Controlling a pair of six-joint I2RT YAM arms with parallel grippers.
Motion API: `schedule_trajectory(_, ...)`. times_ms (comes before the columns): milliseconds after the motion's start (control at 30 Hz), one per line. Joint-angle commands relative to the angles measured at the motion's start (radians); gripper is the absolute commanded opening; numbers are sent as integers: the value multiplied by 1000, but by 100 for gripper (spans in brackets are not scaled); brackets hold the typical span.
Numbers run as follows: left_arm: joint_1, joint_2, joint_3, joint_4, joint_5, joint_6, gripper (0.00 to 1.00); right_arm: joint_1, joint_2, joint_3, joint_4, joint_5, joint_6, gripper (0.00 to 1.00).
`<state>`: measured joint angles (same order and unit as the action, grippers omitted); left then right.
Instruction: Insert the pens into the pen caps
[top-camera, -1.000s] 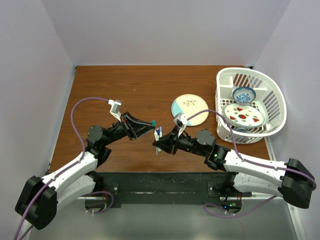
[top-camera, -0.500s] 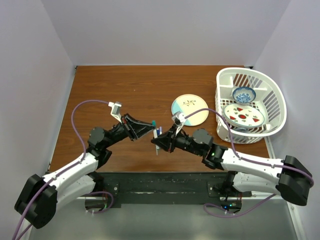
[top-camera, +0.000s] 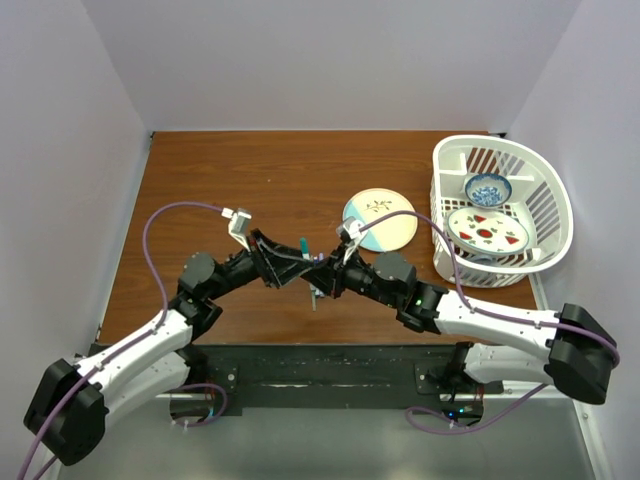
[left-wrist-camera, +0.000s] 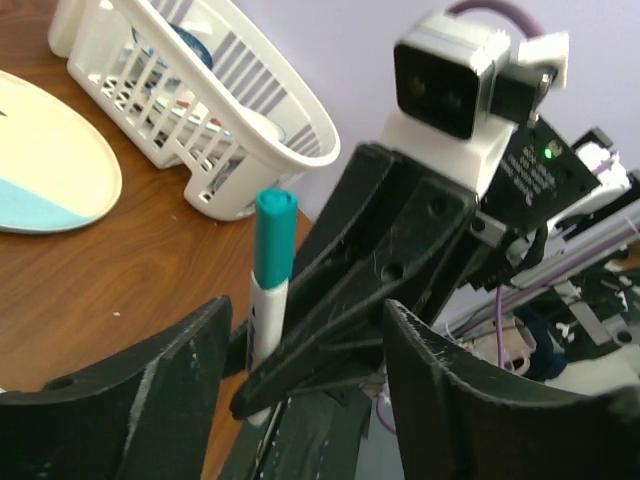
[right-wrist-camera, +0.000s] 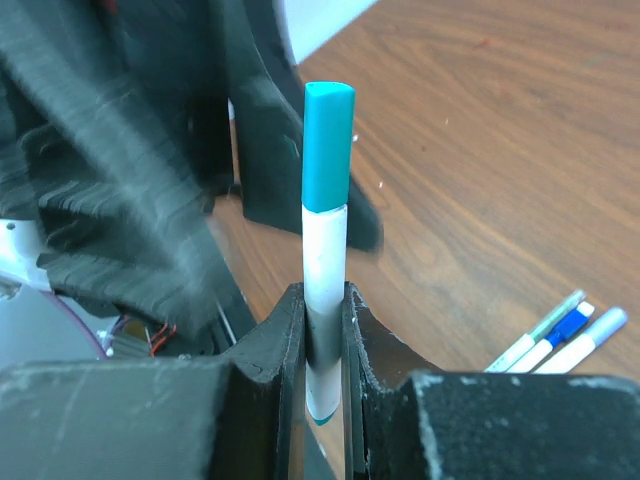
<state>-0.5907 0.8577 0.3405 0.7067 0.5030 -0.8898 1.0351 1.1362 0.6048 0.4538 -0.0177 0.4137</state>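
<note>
Release has just happened: the left hand (left-wrist-camera: 300, 370), a moment ago clamped on the green cap (right-wrist-camera: 328, 145), now stands spread either side of it. The right hand (right-wrist-camera: 325, 320) pinches the pen (right-wrist-camera: 325, 250) upright above the worktop (right-wrist-camera: 480, 150), cap seated, so this pen looks finished.

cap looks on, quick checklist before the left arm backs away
1. green cap on the pen: ok, it sits on the tip in line with the barrel, no gap seen.
2. right claw grip: ok, shut on the barrel, pen upright.
3. left claw let go: ok, fingers apart either side of the cap, not touching it.
4. room for the left claw to back off: cannot tell, both claws crowd together in the top view.
5. other pens on the table: cannot tell, they lie side by side; one shows a blue cap, the rest are too small to read.
</note>
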Motion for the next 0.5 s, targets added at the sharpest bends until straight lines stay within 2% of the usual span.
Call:
schedule_trajectory(0,-18,-43,64,-61,75,43,70,-7,-23,38,82,-31,-35,0)
schedule_trajectory(167,-18,-83,161,-210,63,132,72,-6,-76,7,80,-152,-26,0)
schedule_trajectory(467,-17,-62,245,-234,91,146,68,-7,-144,-10,56,-234,0,0)
